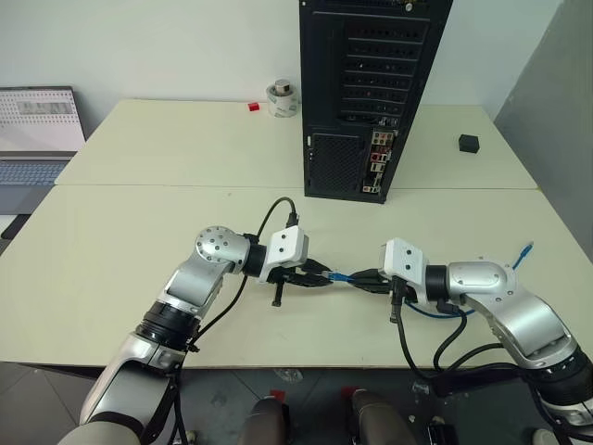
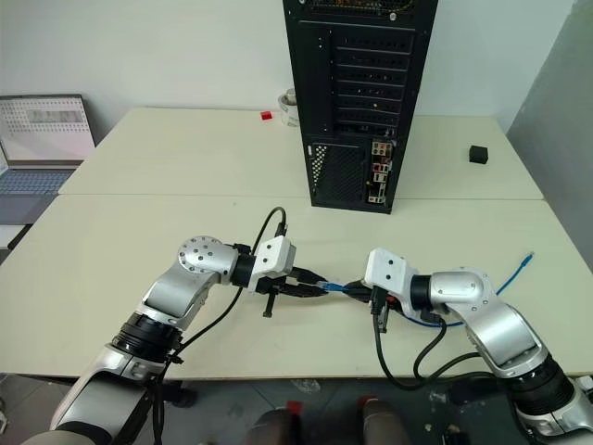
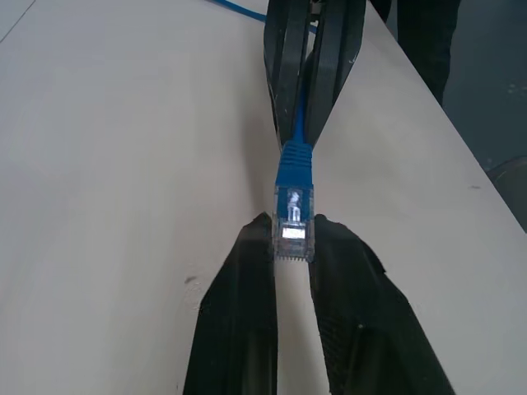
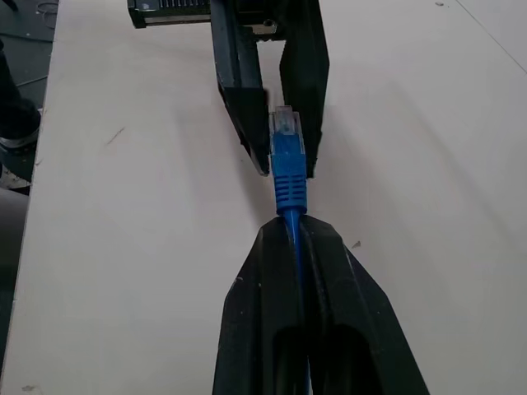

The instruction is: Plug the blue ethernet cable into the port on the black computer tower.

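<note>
Both tools pinch the blue ethernet cable [image 1: 341,276] over the bench [image 1: 139,232]: left tool [image 3: 292,239] on its clear plug, right tool [image 4: 295,226] at three o'clock.

A lab or office test room is suggested. Two plain cream tables [image 1: 139,232] are pushed together against a bare white wall [image 1: 167,46]. An open laptop [image 1: 37,139] is seen at 10 o'clock, a black computer tower [image 1: 366,93] stands at 12 o'clock with its rear face exposed, and a small black cube [image 1: 470,142] is placed at 2 o'clock.
</note>
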Action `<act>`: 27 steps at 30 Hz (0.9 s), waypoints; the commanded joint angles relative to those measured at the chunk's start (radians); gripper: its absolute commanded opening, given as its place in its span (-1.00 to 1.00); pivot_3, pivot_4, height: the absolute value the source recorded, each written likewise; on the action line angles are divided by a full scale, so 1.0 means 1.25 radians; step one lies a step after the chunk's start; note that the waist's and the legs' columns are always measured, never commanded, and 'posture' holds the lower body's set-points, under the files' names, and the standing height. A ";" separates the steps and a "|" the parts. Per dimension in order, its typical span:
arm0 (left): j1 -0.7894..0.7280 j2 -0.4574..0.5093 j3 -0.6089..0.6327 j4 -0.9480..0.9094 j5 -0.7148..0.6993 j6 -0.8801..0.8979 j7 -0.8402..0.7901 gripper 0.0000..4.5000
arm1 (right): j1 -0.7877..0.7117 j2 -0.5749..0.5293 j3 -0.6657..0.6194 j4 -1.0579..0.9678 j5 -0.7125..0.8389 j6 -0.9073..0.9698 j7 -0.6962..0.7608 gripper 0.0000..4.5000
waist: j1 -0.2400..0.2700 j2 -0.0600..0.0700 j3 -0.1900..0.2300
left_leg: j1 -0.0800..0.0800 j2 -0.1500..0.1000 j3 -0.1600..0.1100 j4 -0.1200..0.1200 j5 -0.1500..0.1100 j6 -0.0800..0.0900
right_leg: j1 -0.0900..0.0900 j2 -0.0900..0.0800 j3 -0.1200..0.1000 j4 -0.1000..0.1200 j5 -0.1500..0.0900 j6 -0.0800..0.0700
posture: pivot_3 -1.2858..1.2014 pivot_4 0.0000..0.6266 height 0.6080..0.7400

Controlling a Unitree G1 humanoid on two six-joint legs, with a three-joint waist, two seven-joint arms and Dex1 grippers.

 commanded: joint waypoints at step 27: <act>0.030 0.019 0.098 0.245 0.277 -1.041 0.333 -0.88 | 0.030 0.099 -0.252 -0.083 0.420 0.328 -0.079 0.48 | 0.001 0.000 0.000 | 0.000 0.000 -0.001 0.000 0.000 0.000 | 0.000 -0.001 0.001 0.000 0.000 0.000 | 0.03 -0.52 1.00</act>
